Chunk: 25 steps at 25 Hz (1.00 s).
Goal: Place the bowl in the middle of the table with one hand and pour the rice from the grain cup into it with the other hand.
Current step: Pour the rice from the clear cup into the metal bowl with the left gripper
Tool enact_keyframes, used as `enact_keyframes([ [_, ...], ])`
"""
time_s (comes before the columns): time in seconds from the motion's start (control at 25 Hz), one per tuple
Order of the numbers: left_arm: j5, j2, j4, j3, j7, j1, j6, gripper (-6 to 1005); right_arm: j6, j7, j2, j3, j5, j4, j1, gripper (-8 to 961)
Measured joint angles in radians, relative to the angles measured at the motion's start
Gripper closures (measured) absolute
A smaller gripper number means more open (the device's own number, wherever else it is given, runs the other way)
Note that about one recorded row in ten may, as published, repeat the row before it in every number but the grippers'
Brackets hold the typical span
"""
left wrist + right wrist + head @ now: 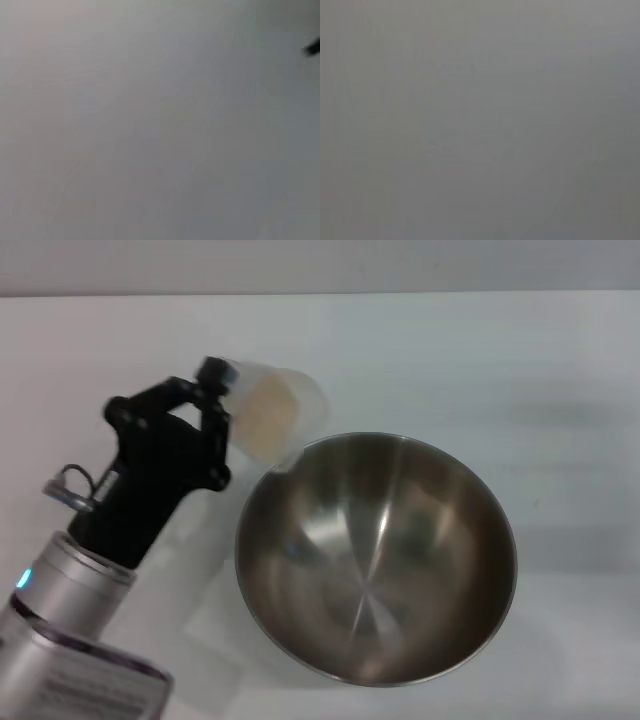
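The steel bowl stands on the white table, right of centre in the head view, and its inside looks empty. My left gripper is shut on the grain cup and holds it roughly upright, beside the bowl's far-left rim. Pale rice shows through the cup's wall. My right gripper is out of view. Both wrist views show only a plain grey blur; a small dark shape sits at one edge of the left wrist view.
My left arm's silver wrist with a blue light crosses the near left corner. Bare table lies behind and to the right of the bowl.
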Motion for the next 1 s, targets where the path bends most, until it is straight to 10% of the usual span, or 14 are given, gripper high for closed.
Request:
enact_keyframes([
  [1.0, 0.274, 0.003, 0.028, 0.002, 0.859, -0.024, -0.044, 947, 0.039, -0.005, 0.0, 0.041, 0.003, 0.008, 0.012, 536],
])
